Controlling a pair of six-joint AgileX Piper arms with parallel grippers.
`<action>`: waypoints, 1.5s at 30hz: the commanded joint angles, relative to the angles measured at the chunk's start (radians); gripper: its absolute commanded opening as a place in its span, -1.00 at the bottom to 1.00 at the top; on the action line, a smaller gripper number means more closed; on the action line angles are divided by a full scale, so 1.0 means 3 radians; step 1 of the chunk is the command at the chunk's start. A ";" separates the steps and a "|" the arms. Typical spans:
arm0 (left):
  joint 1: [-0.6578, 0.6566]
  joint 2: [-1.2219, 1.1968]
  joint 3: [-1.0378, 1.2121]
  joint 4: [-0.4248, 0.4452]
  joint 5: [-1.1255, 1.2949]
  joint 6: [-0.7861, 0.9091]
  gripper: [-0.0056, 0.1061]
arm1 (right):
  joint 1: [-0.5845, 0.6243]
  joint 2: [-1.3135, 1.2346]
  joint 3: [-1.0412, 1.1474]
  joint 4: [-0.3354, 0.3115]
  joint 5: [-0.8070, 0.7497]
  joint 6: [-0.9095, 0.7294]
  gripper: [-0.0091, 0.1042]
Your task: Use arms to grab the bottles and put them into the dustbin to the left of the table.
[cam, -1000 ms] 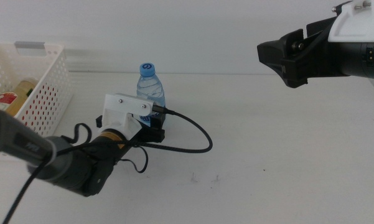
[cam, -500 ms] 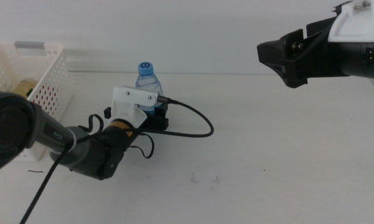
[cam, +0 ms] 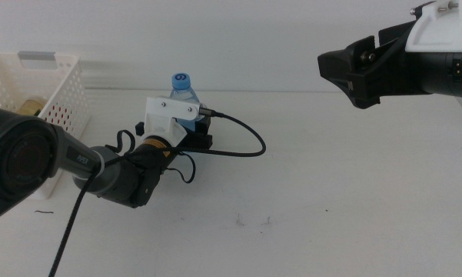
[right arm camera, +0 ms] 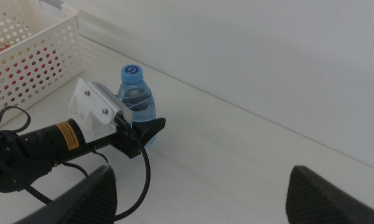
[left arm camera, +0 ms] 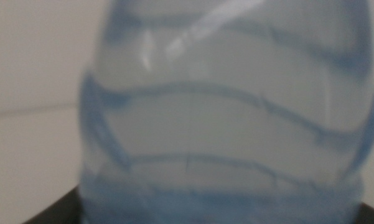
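Observation:
The clear water bottle [cam: 184, 98] with a blue cap stands upright at the back of the white table [cam: 338, 192]. It also shows in the right wrist view [right arm camera: 137, 99] and fills the blurred left wrist view [left arm camera: 224, 124]. My left gripper [cam: 194, 138] is low at the bottle's base, open, with a jaw on each side of it. My right gripper [cam: 346, 73] hangs open and empty high at the right. The white dustbin [cam: 58, 88] stands at the left with the yellow-liquid bottle [cam: 31, 108] inside. The red can is out of view.
A black cable [cam: 242, 150] loops from the left wrist across the table just right of the bottle. The dustbin's perforated wall [right arm camera: 43, 53] is a short way left of the bottle. Small dark marks [cam: 250, 221] dot the front of the table.
My left gripper has slid forward and slightly right until its jaws flank the bottle's base. The bottle has shifted slightly back, and the right arm has not moved.

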 commanded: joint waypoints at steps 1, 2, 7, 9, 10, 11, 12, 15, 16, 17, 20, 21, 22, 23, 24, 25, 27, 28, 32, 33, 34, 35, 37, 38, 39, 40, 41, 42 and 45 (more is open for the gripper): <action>0.0009 0.0030 -0.0002 -0.0031 0.0060 -0.0106 0.48 | 0.0007 -0.0020 -0.0016 -0.0012 -0.0026 -0.0024 0.77; 0.0009 0.0004 0.0005 -0.0031 0.0086 -0.0155 0.32 | 0.0007 -0.0020 -0.0016 -0.0012 -0.0026 -0.0024 0.77; 0.0009 -0.0558 0.0141 -0.0031 0.0911 -0.0154 -0.76 | 0.0007 -0.0020 -0.0016 -0.0012 -0.0026 -0.0024 0.77; 0.0009 -0.0968 0.0175 -0.0019 0.1666 -0.0186 -0.93 | 0.0007 -0.0020 -0.0016 -0.0012 -0.0026 -0.0024 0.77; 0.0009 -0.1145 0.0168 -0.0019 0.2073 -0.0220 -0.93 | 0.0007 -0.0020 -0.0016 -0.0012 -0.0026 -0.0024 0.77; 0.0009 -0.1379 0.0152 0.0000 0.2582 -0.0229 -0.93 | 0.0007 -0.0020 -0.0016 -0.0012 -0.0026 -0.0024 0.77; 0.0009 -0.1597 0.0113 0.0000 0.3054 -0.0229 -0.93 | 0.0007 -0.0020 -0.0016 -0.0012 -0.0026 -0.0024 0.77; 0.0035 -0.2016 -0.0116 0.0000 0.4002 0.0024 -0.93 | 0.0007 -0.0020 -0.0016 -0.0012 -0.0026 -0.0024 0.77; 0.0067 -0.2076 -0.0262 -0.0019 0.4236 0.0158 -0.93 | 0.0007 -0.0020 -0.0016 -0.0012 -0.0026 -0.0024 0.77; 0.0134 -0.2093 -0.0445 -0.0050 0.4569 0.0317 -0.93 | 0.0007 -0.0020 -0.0016 -0.0012 -0.0026 -0.0024 0.77; 0.0451 -0.2032 -0.1058 -0.0145 0.5611 0.0693 -0.93 | 0.0007 -0.0020 -0.0016 -0.0012 -0.0026 -0.0024 0.77; 0.0568 -0.2005 -0.1274 -0.0191 0.5915 0.0847 -0.93 | 0.0007 -0.0020 -0.0016 -0.0012 -0.0026 -0.0024 0.77; 0.0665 -0.1991 -0.1435 -0.0240 0.6113 0.0985 -0.93 | 0.0007 -0.0020 -0.0016 -0.0012 -0.0026 -0.0024 0.77; 0.0785 -0.1963 -0.1617 -0.0271 0.6309 0.1127 -0.93 | 0.0007 -0.0020 -0.0016 -0.0012 -0.0026 -0.0024 0.77; 0.0904 -0.1940 -0.1777 -0.0272 0.6451 0.1211 -0.93 | 0.0007 -0.0020 -0.0016 -0.0012 -0.0026 -0.0024 0.77; 0.1003 -0.1925 -0.1888 -0.0272 0.6545 0.1253 -0.93 | 0.0007 -0.0020 -0.0016 -0.0012 -0.0026 -0.0024 0.77; 0.1253 -0.1851 -0.2085 -0.0272 0.6645 0.1253 -0.93 | 0.0007 -0.0020 -0.0016 -0.0012 -0.0026 -0.0024 0.77; 0.1351 -0.1826 -0.2147 -0.0272 0.6664 0.1253 -0.93 | 0.0007 -0.0020 -0.0016 -0.0012 -0.0026 -0.0024 0.77; 0.1706 -0.1629 -0.2223 -0.0308 0.6676 0.1283 -0.93 | 0.0007 -0.0020 -0.0016 -0.0012 -0.0026 -0.0024 0.77; 0.1754 -0.1572 -0.2223 -0.0341 0.6662 0.1332 -0.93 | 0.0007 -0.0020 -0.0016 -0.0012 -0.0026 -0.0024 0.77; 0.1778 -0.1511 -0.2223 -0.0354 0.6654 0.1359 -0.93 | 0.0007 -0.0020 -0.0016 -0.0012 -0.0026 -0.0024 0.77; 0.1807 -0.1451 -0.2223 -0.0347 0.6642 0.1413 -0.93 | 0.0007 -0.0020 -0.0016 -0.0012 -0.0026 -0.0024 0.77; 0.1833 -0.1328 -0.2223 -0.0264 0.6605 0.1431 -0.92 | 0.0007 -0.0020 -0.0016 -0.0011 -0.0026 -0.0024 0.77; 0.1839 -0.1284 -0.2223 -0.0232 0.6584 0.1431 -0.90 | 0.0007 -0.0020 -0.0016 -0.0011 -0.0026 -0.0024 0.77; 0.1847 -0.1225 -0.2223 -0.0208 0.6572 0.1423 -0.88 | 0.0007 -0.0020 -0.0016 -0.0011 -0.0026 -0.0024 0.77; 0.1865 -0.1169 -0.2223 -0.0199 0.6556 0.1423 -0.85 | 0.0007 -0.0020 -0.0016 -0.0011 -0.0026 -0.0024 0.77; 0.1871 -0.1126 -0.2223 -0.0199 0.6537 0.1423 -0.81 | 0.0007 -0.0020 -0.0016 -0.0011 -0.0026 -0.0024 0.77; 0.1877 -0.1076 -0.2223 -0.0199 0.6513 0.1423 -0.75 | 0.0007 -0.0020 -0.0016 -0.0011 -0.0026 -0.0024 0.77; 0.1873 -0.0960 -0.2223 -0.0134 0.6451 0.1417 -0.39 | 0.0007 -0.0020 -0.0016 -0.0011 -0.0026 -0.0024 0.77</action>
